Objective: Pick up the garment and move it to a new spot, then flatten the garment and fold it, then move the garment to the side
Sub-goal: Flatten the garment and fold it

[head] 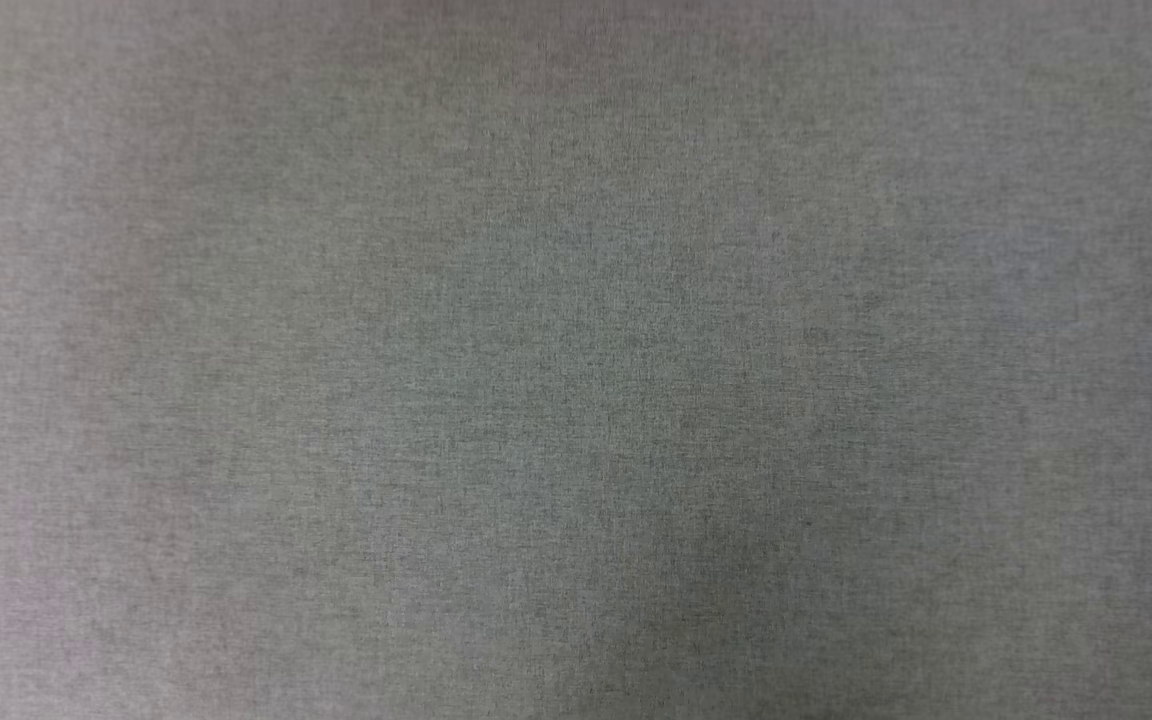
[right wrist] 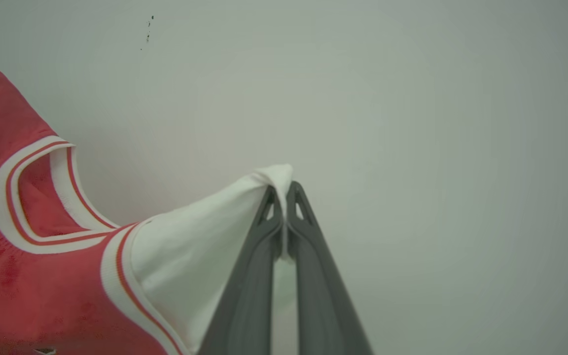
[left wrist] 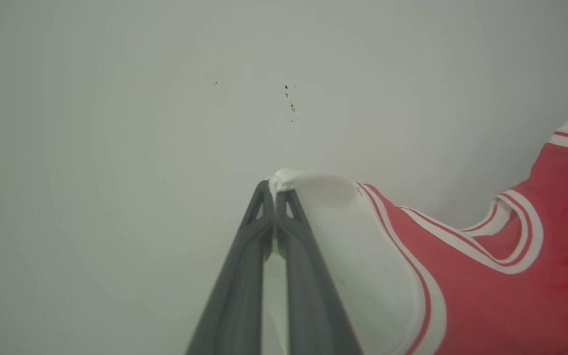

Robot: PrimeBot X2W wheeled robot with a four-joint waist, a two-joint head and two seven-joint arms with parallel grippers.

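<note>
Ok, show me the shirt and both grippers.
shirt (left wrist: 466, 291): left wrist view, on its red body.
left gripper (left wrist: 275, 193): left wrist view, between the fingertips pinching a white sleeve.
right gripper (right wrist: 283, 193): right wrist view, between the fingertips pinching a white sleeve.

place: unclear | grey woven cloth (head: 576, 360) | plain pale surface (left wrist: 116, 148)

Head view closely faces a grey textured surface (head: 576, 360); both wrist views, along their jaws, share the garment (left wrist: 486, 296).
</note>
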